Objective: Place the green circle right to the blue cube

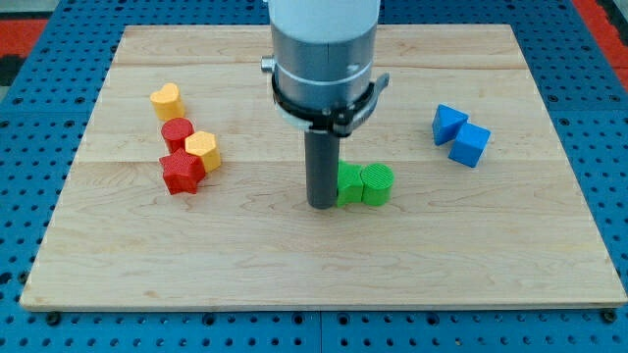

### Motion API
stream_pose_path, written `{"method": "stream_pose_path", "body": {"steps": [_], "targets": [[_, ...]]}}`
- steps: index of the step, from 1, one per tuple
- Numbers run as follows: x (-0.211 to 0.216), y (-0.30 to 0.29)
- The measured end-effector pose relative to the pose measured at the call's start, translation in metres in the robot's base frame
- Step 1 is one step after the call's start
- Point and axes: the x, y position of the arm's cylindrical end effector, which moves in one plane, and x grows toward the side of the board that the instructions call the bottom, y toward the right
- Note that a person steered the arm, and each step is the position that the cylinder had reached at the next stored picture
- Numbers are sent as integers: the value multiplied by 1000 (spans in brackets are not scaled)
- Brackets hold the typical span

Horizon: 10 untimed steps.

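Pushing stage: my tip (322,204), a bare rod grasping nothing, touches the green star (349,184) beside the green circle (377,184) at frame centre; next, I judge, shove rightward past the blue cube (470,144).

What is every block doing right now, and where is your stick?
My tip: down on the board, right at the left side of the green blocks.
Green circle: flat, touching the other green block.
Blue cube: touching the other blue block, far right.
Red circle, red star, yellow hexagon: clustered together, left.
Yellow heart: just above that cluster.
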Motion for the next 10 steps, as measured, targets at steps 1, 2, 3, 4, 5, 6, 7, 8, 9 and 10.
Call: {"method": "stream_pose_path", "body": {"steps": [1,2,3,4,5,6,7,8,9,10], "targets": [[0,72],[-16,84],[-21,110],[-21,118],[-32,116],[-5,102],[14,73],[7,58],[1,49],[-10,55]]}}
